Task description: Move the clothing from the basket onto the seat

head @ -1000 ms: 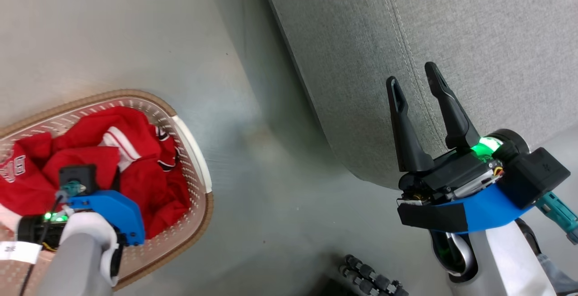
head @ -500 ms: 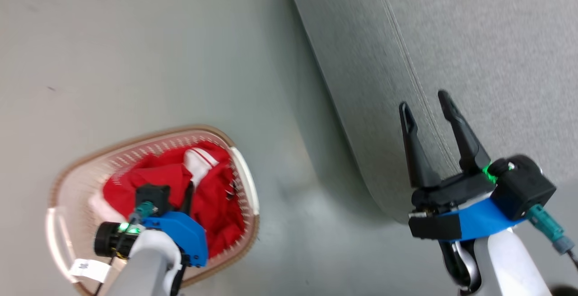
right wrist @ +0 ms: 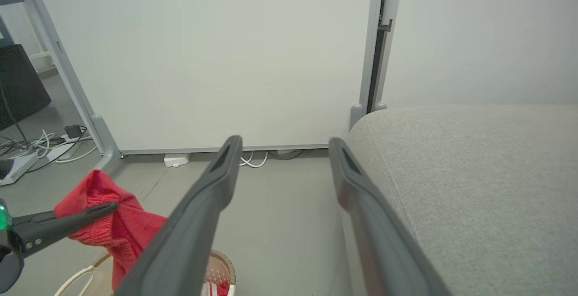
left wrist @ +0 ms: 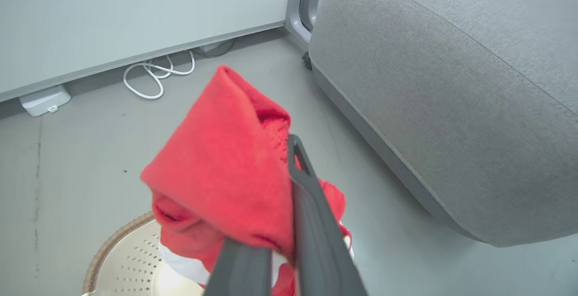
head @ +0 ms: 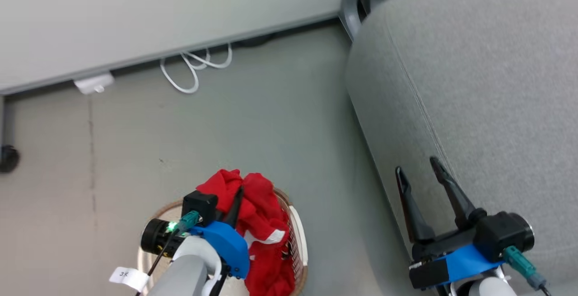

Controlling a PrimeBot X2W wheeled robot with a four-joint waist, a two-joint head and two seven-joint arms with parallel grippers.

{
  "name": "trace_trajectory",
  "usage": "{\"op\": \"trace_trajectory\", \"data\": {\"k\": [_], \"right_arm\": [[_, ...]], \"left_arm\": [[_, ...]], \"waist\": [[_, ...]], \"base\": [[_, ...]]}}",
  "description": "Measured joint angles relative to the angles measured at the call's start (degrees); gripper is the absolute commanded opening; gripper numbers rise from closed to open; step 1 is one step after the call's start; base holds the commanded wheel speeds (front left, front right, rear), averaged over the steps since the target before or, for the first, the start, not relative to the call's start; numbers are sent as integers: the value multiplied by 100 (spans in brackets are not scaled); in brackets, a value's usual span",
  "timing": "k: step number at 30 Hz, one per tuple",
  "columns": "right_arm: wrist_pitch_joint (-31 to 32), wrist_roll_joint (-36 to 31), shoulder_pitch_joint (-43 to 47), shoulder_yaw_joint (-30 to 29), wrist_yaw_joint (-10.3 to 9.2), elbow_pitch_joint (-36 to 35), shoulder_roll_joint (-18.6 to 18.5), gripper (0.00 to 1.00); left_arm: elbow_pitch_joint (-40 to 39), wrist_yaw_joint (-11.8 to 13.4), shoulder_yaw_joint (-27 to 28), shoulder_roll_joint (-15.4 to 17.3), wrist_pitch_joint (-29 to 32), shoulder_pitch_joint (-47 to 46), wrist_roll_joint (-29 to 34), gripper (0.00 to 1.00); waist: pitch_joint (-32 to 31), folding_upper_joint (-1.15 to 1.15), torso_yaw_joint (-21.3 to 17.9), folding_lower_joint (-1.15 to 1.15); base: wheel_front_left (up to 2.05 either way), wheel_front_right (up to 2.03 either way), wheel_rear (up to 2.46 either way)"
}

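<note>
red clothing (head: pixel 259 205) with white trim, cream perforated basket (left wrist: pixel 126 264) brown rim, grey seat (head: pixel 474 83)

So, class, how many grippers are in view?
2: the left gripper, lower left, shut on the clothing above the basket; the right gripper, lower right, open beside the seat.

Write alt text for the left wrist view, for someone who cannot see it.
The left claw, shut on a bunch of red clothing, holds it above the cream basket at the bottom edge. A large grey seat takes up the right side, apart from the cloth, with grey floor, a white cable and a pale wall behind.
</note>
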Motion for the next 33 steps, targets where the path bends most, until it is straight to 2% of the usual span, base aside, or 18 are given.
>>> {"op": "trace_trajectory", "data": {"k": [8, 14, 24, 33], "right_arm": [[-1, -67, 333, 64, 0, 126, 0, 100], [-1, -82, 481, 114, 0, 232, -1, 100], [-1, -100, 634, 238, 0, 371, 0, 100], [13, -98, 767, 278, 0, 421, 0, 100]], "left_arm": [[-643, -16, -797, -25, -15, -74, -437, 0], [-1146, -16, -1414, -29, 245, -425, -1040, 0], [-1648, -18, -2172, -31, 500, -940, -1585, 0], [-1951, 48, -2686, -32, 635, -1417, -1985, 0]], "waist": [[-730, 0, 517, 0], [-1070, 0, 865, 0], [-1511, 0, 1126, 1], [-1667, 0, 1273, 2]], "base": [[0, 0, 0], [0, 0, 0], [0, 0, 0], [0, 0, 0]]}}
